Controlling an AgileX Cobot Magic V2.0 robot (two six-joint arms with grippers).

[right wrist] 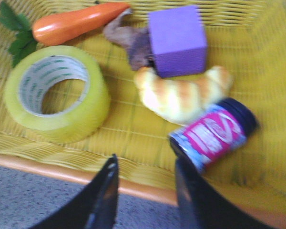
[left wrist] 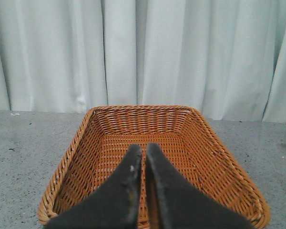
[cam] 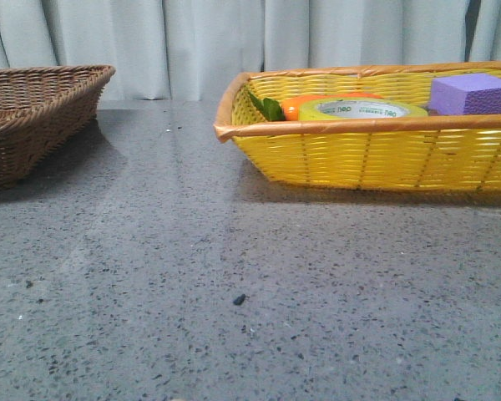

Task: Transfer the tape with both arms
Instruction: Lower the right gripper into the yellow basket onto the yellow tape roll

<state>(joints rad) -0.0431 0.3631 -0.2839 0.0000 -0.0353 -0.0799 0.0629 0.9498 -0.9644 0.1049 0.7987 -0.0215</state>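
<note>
Evidently nothing has been lifted yet, so the step in hand is the right arm's reach for the roll. Largest on the grey table are two baskets: a yellow basket on the right and a brown wicker basket at far left, well apart. Inside the yellow one lie a purple foam block, a croissant, a dark-capped jar, an orange carrot and the tape, which lies flat toward the basket's left end, just beside the carrot.

To do this well, I judge the right gripper should cross the near rim, shift left past the jar and croissant, then come down with one finger in the core and one outside the wall. Its jaws stand apart, poised over the near rim, the tape ahead and to the left. The left gripper has its fingers pressed together, empty, above the brown basket.
</note>
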